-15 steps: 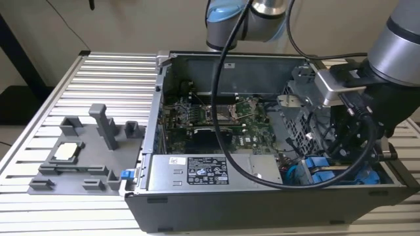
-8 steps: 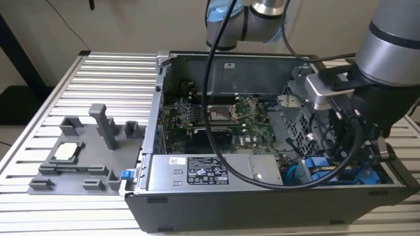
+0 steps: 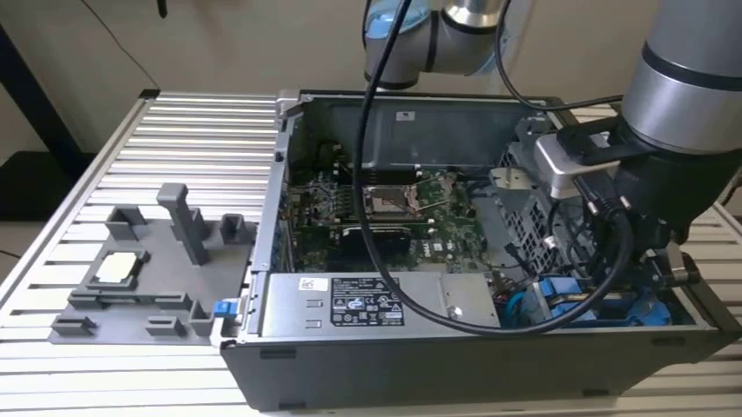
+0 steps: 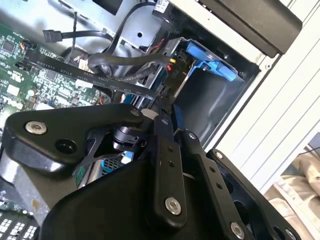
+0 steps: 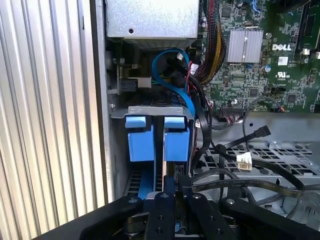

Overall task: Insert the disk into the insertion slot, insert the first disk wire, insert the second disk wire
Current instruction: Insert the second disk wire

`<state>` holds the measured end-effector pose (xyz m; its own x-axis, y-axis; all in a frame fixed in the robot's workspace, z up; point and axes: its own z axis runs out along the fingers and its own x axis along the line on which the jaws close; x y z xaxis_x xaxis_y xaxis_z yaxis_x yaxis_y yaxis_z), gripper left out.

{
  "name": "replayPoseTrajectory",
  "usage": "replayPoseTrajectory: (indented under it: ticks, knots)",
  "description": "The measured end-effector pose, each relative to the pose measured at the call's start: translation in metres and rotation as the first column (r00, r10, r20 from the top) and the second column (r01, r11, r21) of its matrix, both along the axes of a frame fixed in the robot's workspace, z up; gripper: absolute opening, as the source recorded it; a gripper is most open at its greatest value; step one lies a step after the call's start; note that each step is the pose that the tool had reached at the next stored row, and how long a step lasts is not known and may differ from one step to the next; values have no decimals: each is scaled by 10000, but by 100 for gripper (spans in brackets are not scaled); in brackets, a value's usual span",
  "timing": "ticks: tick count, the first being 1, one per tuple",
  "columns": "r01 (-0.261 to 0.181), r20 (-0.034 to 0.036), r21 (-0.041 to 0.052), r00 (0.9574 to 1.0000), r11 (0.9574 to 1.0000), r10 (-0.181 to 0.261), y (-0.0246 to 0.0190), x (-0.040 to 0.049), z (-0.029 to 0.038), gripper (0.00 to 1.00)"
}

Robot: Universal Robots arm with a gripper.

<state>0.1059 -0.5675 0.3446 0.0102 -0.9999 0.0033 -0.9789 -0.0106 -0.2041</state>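
Though the gripper point(image 5: 165, 202) partly hides it, the disk point(image 5: 177, 145) seems seated in the insertion slot point(image 5: 150, 111) at the computer case's point(image 3: 464, 369) corner; a black wire point(image 5: 261, 131) lies loose, so wiring remains; the gripper's hold I cannot tell

Robotics lab or test workshop. A counter point(image 3: 174, 130) of ribbed aluminium rails carries an open desktop computer case point(image 3: 464, 369), its green motherboard point(image 3: 400, 217) and loose cables exposed. A grey industrial robot arm point(image 3: 684, 78) trailing black cabling reaches into the case. Beside the case, on the exterior view's left, lies a grey fixture tray point(image 3: 162, 278) with moulded holders. A plain beige wall point(image 3: 232, 43) stands behind.
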Motion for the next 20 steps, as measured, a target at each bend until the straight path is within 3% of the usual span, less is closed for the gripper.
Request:
replayPoseTrajectory:
  ticks: [2,7,12,17,20]
  knots:
    - [2,33,0,10000,10000,-2,5,-3,-5,16]
    - [2,269,1,9996,10000,-2,27,-44,-23,16]
    - [4,411,1,9992,10000,-4,33,-68,-40,16]
    - [3,440,1,9990,10000,-3,35,-69,-44,16]
    - [4,493,1,9988,10000,-4,41,-70,-51,16]
